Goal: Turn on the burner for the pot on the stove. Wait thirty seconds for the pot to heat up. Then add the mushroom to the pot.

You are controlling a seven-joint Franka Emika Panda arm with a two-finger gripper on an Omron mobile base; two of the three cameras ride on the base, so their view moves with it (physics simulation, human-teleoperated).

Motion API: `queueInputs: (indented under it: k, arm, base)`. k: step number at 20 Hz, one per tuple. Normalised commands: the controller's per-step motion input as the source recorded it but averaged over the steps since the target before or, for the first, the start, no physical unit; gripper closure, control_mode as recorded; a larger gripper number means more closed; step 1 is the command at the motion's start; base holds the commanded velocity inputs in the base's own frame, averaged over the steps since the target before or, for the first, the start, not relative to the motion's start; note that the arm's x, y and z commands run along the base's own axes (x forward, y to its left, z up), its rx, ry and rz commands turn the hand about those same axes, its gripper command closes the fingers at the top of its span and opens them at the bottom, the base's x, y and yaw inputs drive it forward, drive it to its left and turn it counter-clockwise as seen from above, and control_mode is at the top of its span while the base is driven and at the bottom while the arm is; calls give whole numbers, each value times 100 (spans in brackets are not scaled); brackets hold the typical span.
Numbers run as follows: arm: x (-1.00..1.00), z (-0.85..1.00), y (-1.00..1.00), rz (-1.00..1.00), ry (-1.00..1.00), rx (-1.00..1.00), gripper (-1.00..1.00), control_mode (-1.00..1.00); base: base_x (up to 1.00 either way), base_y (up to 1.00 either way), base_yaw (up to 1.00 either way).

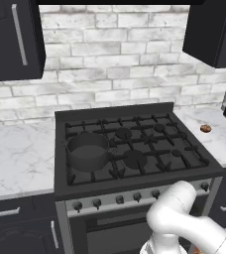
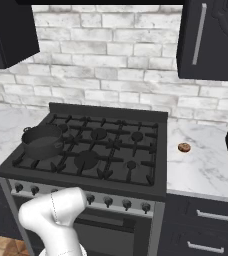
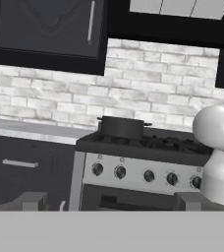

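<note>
A white brick wall and dark cabinets frame a pale marble worktop (image 1: 16,158) with the black stove (image 1: 135,149) set into it. The pot (image 1: 88,151) sits on the front-left grate, above a burner I can't make out beneath it; no flame shows anywhere. From above, the pot looks empty, a bare dark bowl. The mushroom (image 1: 205,129) lies alone on the worktop to the right of the stove, well apart from the pot. It looks light, small and a little soft, so I'd judge a gentle pinch across its rounded sides would do, taken from above. The knobs (image 3: 120,172) line the silvery front strip; they seem stiff little dials, best gripped across the rim. The claw (image 3: 109,203) hangs low in front of the oven, level with the knob row but short of it, its tips spread wide and carrying nothing.
</note>
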Motion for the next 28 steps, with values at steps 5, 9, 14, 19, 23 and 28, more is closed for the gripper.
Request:
queueInputs:
  k: [5, 9, 14, 19, 23, 28]
  arm:
    - [22, -10, -1, 5, -1, 3, -100, -100]
    - [31, -8, -5, 2, 0, 2, -100, -100]
    - [49, 0, -8, 0, 2, 3, -100, -100]
    - [46, -5, -1, 0, 1, 0, -100, -100]
    - [35, -14, 0, 0, 0, 0, -100, -100]
    - [33, -21, 0, 0, 0, 0, -100, -100]
  base:
    - [0, 0, 0]
    - [0, 0, 0]
    - [0, 0, 0]
    - [0, 0, 0]
    - [0, 0, 0]
    - [0, 0, 0]
